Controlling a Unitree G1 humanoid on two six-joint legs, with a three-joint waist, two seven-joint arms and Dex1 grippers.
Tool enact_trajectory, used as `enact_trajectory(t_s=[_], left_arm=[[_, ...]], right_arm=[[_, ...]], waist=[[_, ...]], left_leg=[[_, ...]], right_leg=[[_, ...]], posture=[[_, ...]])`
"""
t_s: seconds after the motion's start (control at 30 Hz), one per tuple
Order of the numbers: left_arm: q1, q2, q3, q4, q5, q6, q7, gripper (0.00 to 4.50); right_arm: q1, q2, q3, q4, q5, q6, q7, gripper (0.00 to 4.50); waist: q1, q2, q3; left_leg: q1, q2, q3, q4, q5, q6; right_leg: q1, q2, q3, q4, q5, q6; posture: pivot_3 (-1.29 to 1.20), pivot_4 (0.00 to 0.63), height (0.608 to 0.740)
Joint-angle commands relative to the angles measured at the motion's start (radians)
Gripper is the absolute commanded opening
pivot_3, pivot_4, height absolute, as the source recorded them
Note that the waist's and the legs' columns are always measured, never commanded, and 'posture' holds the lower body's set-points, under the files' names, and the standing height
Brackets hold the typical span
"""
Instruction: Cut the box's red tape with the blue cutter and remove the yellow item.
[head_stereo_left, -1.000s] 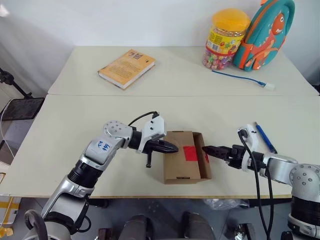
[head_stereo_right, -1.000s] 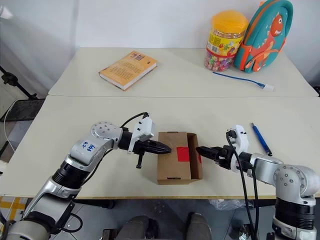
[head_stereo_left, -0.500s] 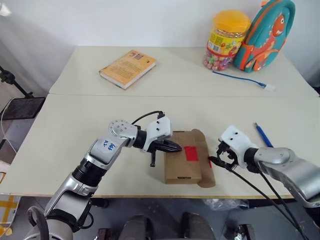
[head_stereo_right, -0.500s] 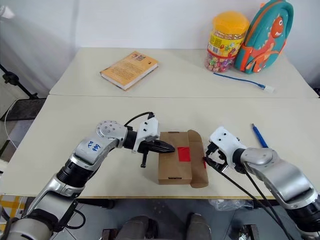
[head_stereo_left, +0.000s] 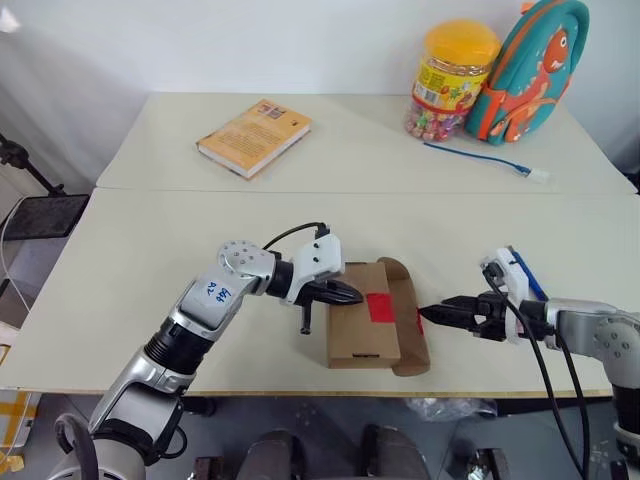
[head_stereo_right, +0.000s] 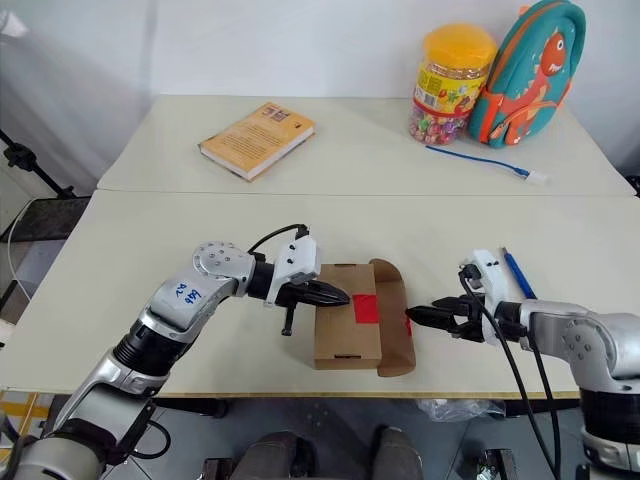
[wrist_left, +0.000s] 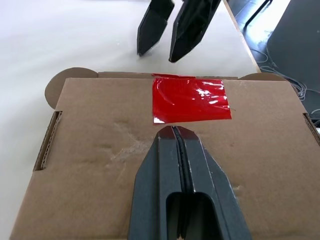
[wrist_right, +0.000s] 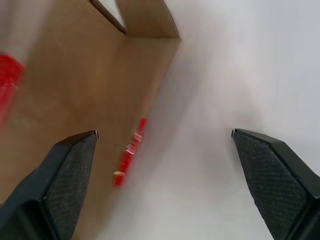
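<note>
Since a second ago the box's (head_stereo_left: 365, 325) right-hand flap has swung over and now lies folded outward on the counter (head_stereo_left: 150, 270), and the right pincer (head_stereo_left: 428, 314), which half a second ago was bent in against that flap, has drawn back to the right and points level at the flap's edge, just beside it. Its two black fingers stand wide apart with nothing between them; the right wrist view shows bare counter and the brown flap between the tips. The left pincer (wrist_left: 173, 131) has kept its place on top of the box, its fingers pressed together, the tips resting on the cardboard at the edge of the red tape (wrist_left: 191, 99). The tape sits on the box top near the folded-out flap, with a strip of red also showing on the flap's side. The blue cutter (head_stereo_right: 517, 274) lies on the counter behind the right arm, partly hidden by it. An orange-yellow book (head_stereo_left: 254, 134), a candy jar (head_stereo_left: 455, 76), a dinosaur backpack (head_stereo_left: 528, 66) and a blue cable (head_stereo_left: 480, 157) lie on the far counter.
</note>
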Motion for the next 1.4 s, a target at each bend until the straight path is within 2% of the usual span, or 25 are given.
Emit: enact_trajectory(t_s=[0.03,0.1,0.2,0.57,0.8,0.97,1.1,1.2,1.4], left_arm=[[0.028,0.003,-0.046,0.071,0.063,0.017,0.021,0.0],[0.029,0.002,-0.044,0.071,0.062,0.016,0.023,0.0],[0.044,0.002,-0.03,0.057,0.049,0.023,0.028,0.0],[0.068,0.011,-0.018,0.041,0.056,0.016,0.032,0.0],[0.092,0.024,-0.01,0.021,0.045,-0.019,0.008,0.0],[0.115,0.028,-0.005,0.019,0.032,-0.119,-0.042,0.0],[0.122,0.003,0.003,0.041,0.038,-0.181,-0.027,0.0],[0.115,-0.054,0.016,0.086,0.046,-0.243,0.019,0.0],[0.075,-0.192,0.012,0.196,0.073,-0.34,0.122,0.0]], right_arm=[[-0.045,-0.006,0.095,0.028,-0.005,0.011,0.051,4.48],[-0.067,-0.007,0.137,0.042,-0.014,0.012,0.071,4.48],[-0.128,0.025,0.188,0.076,-0.029,0.023,0.076,3.91],[-0.249,0.061,0.334,0.225,-0.076,0.046,0.168,0.09],[-0.329,0.1,0.326,0.343,-0.082,0.129,0.178,0.09],[-0.375,0.11,0.28,0.402,-0.095,0.215,0.136,0.04],[-0.405,0.058,0.254,0.375,-0.089,0.264,0.142,0.04],[-0.447,-0.025,0.241,0.355,-0.052,0.281,0.151,0.04],[-0.553,-0.222,0.297,0.345,0.057,0.281,0.183,0.04]], waist=[[0.001,0.001,0.0],[0.001,0.001,0.0],[-0.002,0.001,0.0],[-0.004,0.001,0.0],[-0.025,0.001,0.0],[-0.027,0.001,0.0],[-0.023,0.002,0.001],[-0.012,0.007,0.004],[0.007,0.007,0.005]], left_leg=[[0.0,0.0,0.0,0.0,0.0,0.0],[0.0,0.0,-0.001,0.0,0.0,0.0],[0.0,0.0,0.0,0.0,0.0,0.0],[0.0,0.0,0.0,-0.002,0.0,-0.001],[0.0,0.0,-0.001,-0.002,0.0,-0.002],[0.0,0.0,-0.001,-0.006,0.001,-0.003],[0.0,-0.001,-0.001,-0.012,0.001,-0.003],[-0.001,-0.005,-0.002,-0.013,0.002,-0.002],[-0.007,-0.015,-0.004,-0.013,0.003,0.005]], right_leg=[[0.0,0.0,0.0,0.0,0.0,0.0],[0.0,0.0,-0.001,0.0,0.0,0.0],[0.0,0.0,-0.001,0.0,0.0,0.0],[-0.001,0.001,-0.001,0.001,0.0,0.0],[-0.001,0.001,-0.002,0.001,0.0,0.0],[-0.002,0.001,-0.002,0.002,0.0,0.0],[-0.003,0.001,-0.004,0.002,0.0,0.0],[-0.003,0.003,-0.008,0.003,0.0,0.0],[-0.003,-0.001,-0.017,-0.002,0.002,0.004]], posture=[[0.0,0.15,0.74],[0.0,0.15,0.74],[0.0,0.15,0.74],[0.0,0.15,0.74],[0.0,0.15,0.74],[0.0,0.15,0.74],[0.0,0.15,0.74],[0.0,0.15,0.74],[0.0,0.15,0.74]])
